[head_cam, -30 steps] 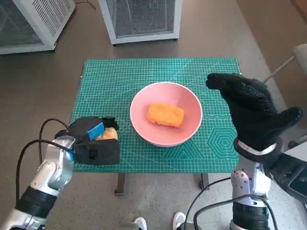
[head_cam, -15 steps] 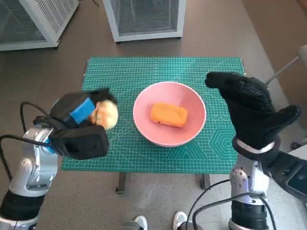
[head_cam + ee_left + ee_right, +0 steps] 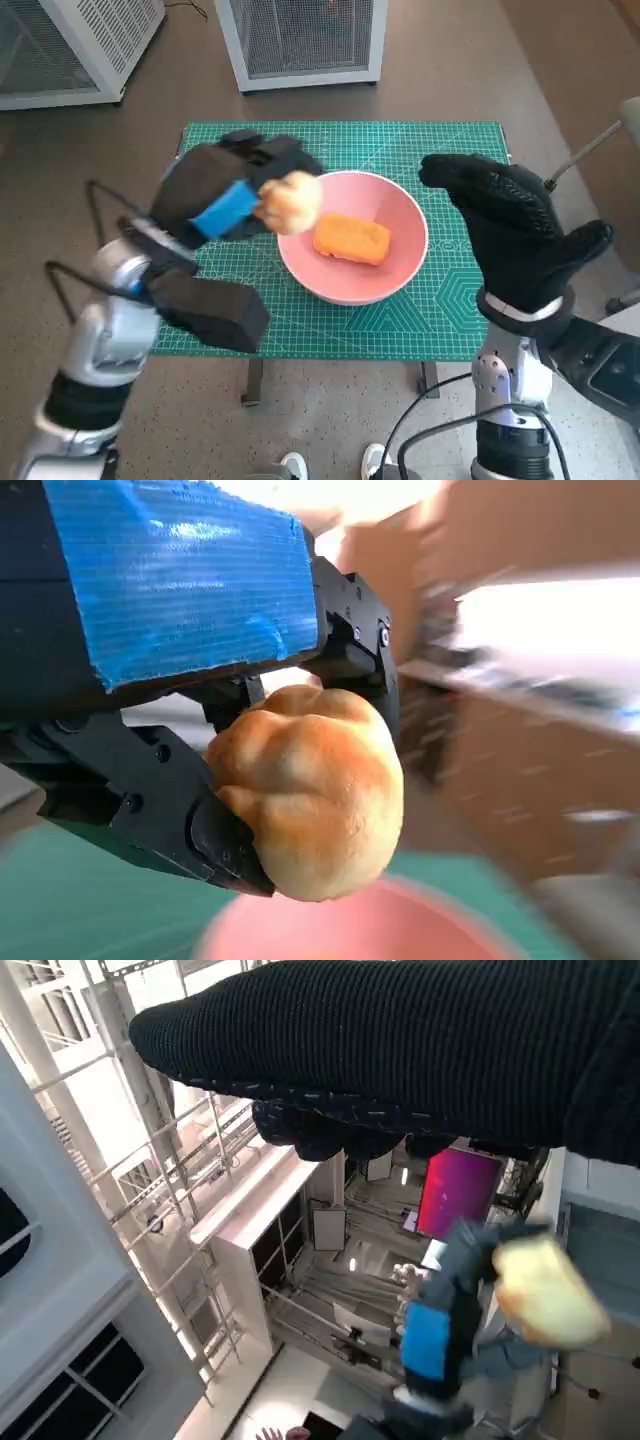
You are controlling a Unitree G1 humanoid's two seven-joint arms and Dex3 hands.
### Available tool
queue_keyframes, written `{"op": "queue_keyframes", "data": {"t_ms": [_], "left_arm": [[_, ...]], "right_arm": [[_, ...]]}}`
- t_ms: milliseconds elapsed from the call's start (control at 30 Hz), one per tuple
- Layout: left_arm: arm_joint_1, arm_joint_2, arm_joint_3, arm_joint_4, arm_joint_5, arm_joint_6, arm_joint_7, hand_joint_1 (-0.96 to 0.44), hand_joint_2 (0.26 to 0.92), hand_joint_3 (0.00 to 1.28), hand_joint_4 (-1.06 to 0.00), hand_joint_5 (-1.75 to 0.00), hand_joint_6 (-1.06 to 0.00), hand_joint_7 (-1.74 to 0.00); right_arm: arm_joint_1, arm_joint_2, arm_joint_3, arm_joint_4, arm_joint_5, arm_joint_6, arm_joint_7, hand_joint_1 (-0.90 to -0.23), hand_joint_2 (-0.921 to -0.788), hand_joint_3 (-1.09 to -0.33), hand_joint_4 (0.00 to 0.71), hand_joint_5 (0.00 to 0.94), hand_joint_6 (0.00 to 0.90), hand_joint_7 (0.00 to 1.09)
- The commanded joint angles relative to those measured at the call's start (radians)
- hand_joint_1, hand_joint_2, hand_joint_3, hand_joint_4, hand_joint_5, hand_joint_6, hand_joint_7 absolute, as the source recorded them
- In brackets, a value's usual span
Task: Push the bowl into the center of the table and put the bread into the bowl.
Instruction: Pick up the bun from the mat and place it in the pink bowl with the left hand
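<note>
A pink bowl (image 3: 400, 262) stands near the middle of the green mat (image 3: 450, 310) with an orange piece of bread (image 3: 350, 239) inside. My left hand (image 3: 225, 190) grips a round golden bread roll (image 3: 291, 201) in the air over the bowl's left rim. The left wrist view shows the roll (image 3: 310, 785) held between the black fingers (image 3: 215, 835), with the pink bowl (image 3: 370, 935) blurred beneath. My right hand (image 3: 505, 225) hovers above the table's right side, fingers spread, holding nothing. From the right wrist view I see the left hand (image 3: 440, 1335) and roll (image 3: 545, 1290).
Two white mesh cabinets (image 3: 300, 40) stand on the floor beyond the table. A grey rod (image 3: 580, 150) shows at the right edge. Cables (image 3: 80, 280) loop from my left forearm. Shoes of a person (image 3: 375, 462) show below the table's front edge.
My left hand has lifted the roll off the table's left front and carried it up and right, to over the bowl's left rim. The right hand has barely moved.
</note>
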Motion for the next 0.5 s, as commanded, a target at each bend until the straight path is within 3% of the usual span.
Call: {"op": "queue_keyframes", "data": {"t_ms": [33,367,467,500], "left_arm": [[-0.053,-0.038,-0.035,0.095,0.011,-0.037,0.016,0.00,0.908,0.01,-0.82,-1.02,-0.68,-1.11],[-0.110,-0.116,-0.089,0.235,0.003,-0.057,0.004,0.00,0.920,0.03,-0.75,-1.10,-0.65,-1.14],[-0.118,-0.135,-0.102,0.283,-0.002,-0.033,-0.016,0.00,0.920,0.10,-0.63,-1.17,-0.60,-1.25],[-0.120,-0.140,-0.104,0.295,-0.003,-0.025,-0.023,-0.12,0.921,0.16,-0.54,-0.98,-0.54,-1.33]], "right_arm": [[0.019,0.000,-0.002,0.003,-0.005,0.002,0.002,-0.437,-0.921,-0.453,0.251,0.001,0.059,0.54],[0.031,-0.004,-0.007,-0.009,-0.013,0.002,-0.008,-0.436,-0.921,-0.453,0.252,0.001,0.058,0.54],[0.033,-0.002,-0.008,-0.009,-0.019,-0.001,-0.011,-0.437,-0.921,-0.452,0.252,0.001,0.057,0.54],[0.033,-0.002,-0.008,-0.010,-0.020,-0.001,-0.012,-0.438,-0.921,-0.452,0.252,0.001,0.057,0.54]]}}
